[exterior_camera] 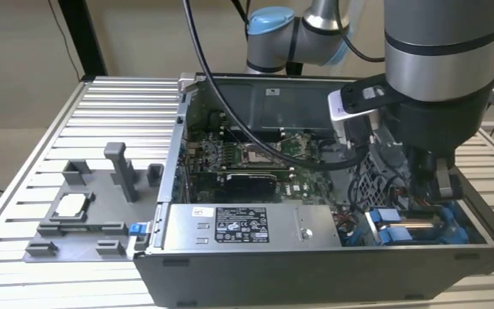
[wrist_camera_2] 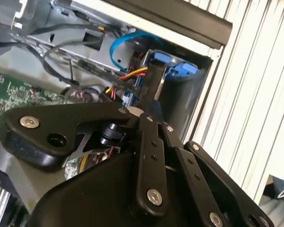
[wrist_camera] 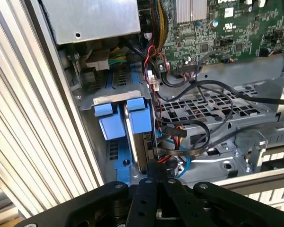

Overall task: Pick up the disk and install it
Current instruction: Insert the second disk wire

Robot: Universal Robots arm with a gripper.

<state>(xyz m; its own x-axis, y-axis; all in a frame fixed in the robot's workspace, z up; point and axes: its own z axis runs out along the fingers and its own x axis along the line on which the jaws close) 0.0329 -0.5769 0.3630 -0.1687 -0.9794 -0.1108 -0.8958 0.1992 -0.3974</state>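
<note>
The disk (exterior_camera: 414,224) stands on edge in the drive bay at the front corner of the open computer case, on the exterior view's right. Its silver metal side (wrist_camera: 135,146) shows between two blue bracket tabs (wrist_camera: 140,116). My gripper (exterior_camera: 436,188) is still above that bay. Its black fingers (wrist_camera_2: 154,82) are drawn together above the disk's edge beside the blue bracket (wrist_camera_2: 180,71). In the first wrist view the gripper (wrist_camera: 151,161) hovers over the disk right next to the tab, not yet touching it.
Motherboard (exterior_camera: 256,151) and grey power supply box (exterior_camera: 247,225) fill the case. Loose cables (wrist_camera: 194,123) run close to the bay. A grey fixture tray (exterior_camera: 84,212) holding a small square chip sits at the exterior view's left on the slatted table (exterior_camera: 118,103).
</note>
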